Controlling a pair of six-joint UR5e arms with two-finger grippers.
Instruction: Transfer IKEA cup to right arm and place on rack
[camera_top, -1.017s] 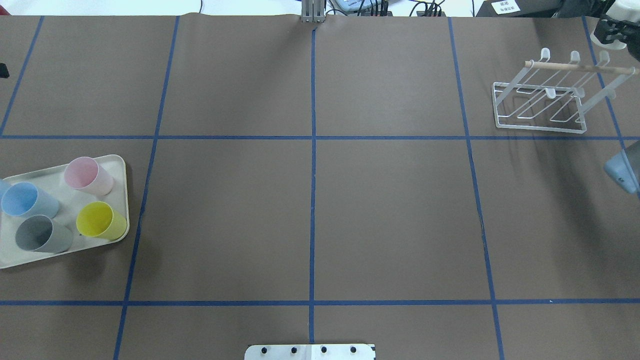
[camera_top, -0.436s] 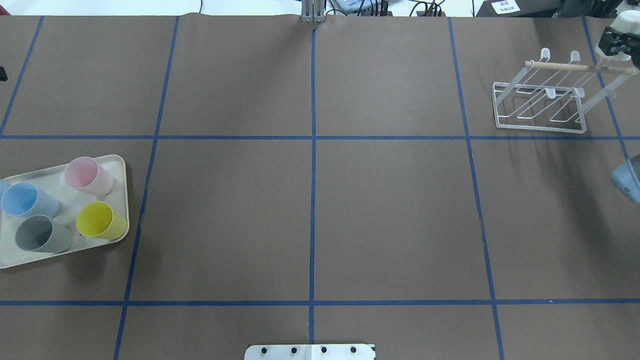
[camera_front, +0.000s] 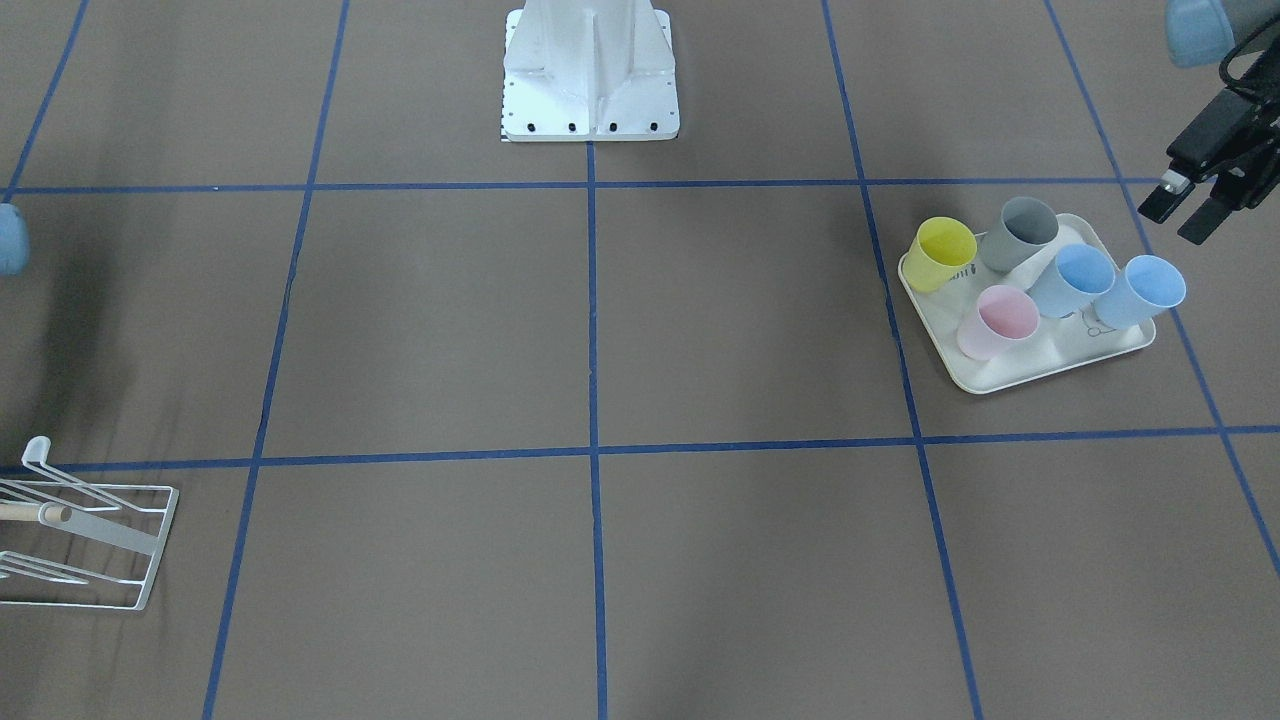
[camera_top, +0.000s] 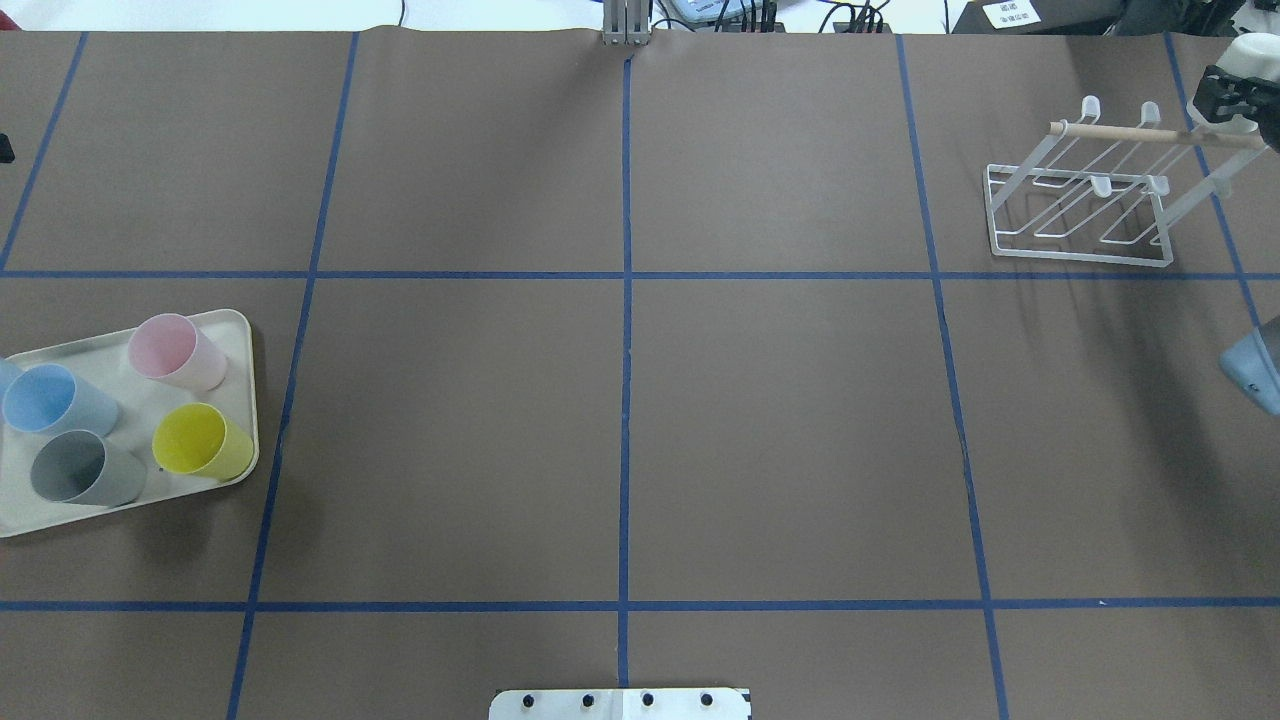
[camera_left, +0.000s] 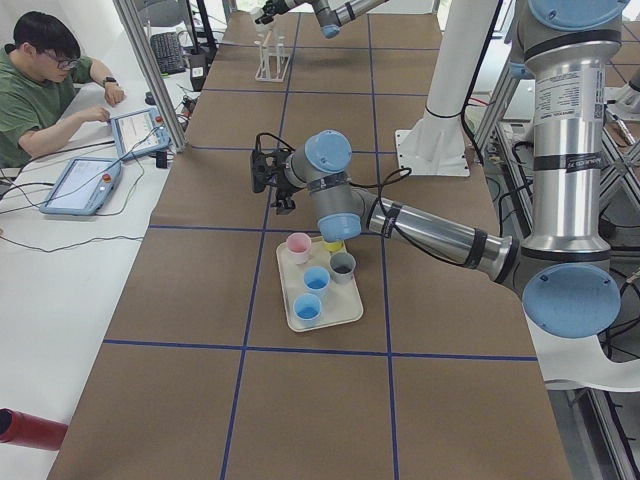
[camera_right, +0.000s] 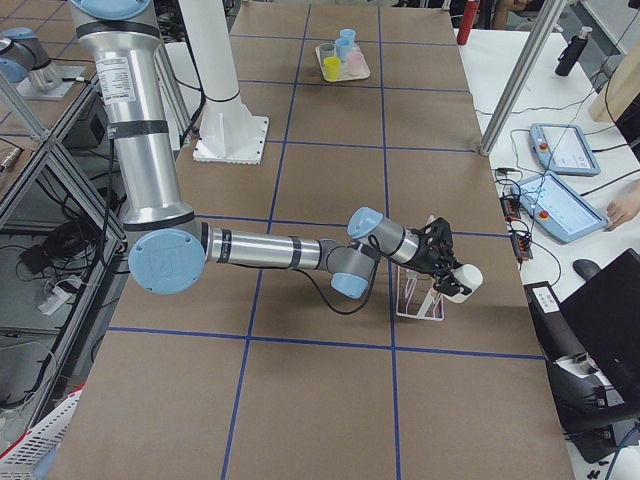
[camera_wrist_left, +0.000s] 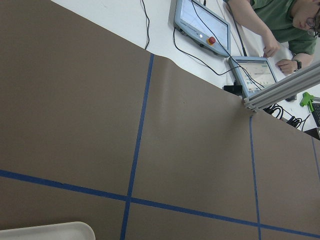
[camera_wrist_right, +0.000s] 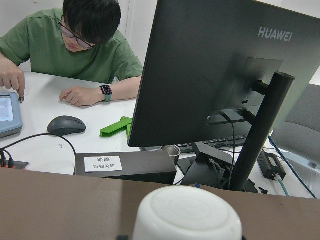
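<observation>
While the white cup (camera_right: 468, 277) is clamped in the right claw (camera_right: 455, 271), it hangs in the air at the far right end of the counter (camera_top: 780, 430), just past the outer end of the rack (camera_top: 1075, 256) and close to the tip of its wooden dowel (camera_top: 1120, 131); whether cup and rack touch, I cannot tell. The cup's base faces the right wrist camera. Well apart, at the other end, the left claw (camera_front: 1180, 212) hovers empty beside the cream tray (camera_front: 1040, 352) with its fingers spread. On the tray stand a yellow cup (camera_front: 943, 252), a grey cup (camera_front: 1022, 232), a pink cup (camera_front: 1000, 320) and two blue cups (camera_front: 1075, 278). A person (camera_left: 40, 90) sits at a side desk
</observation>
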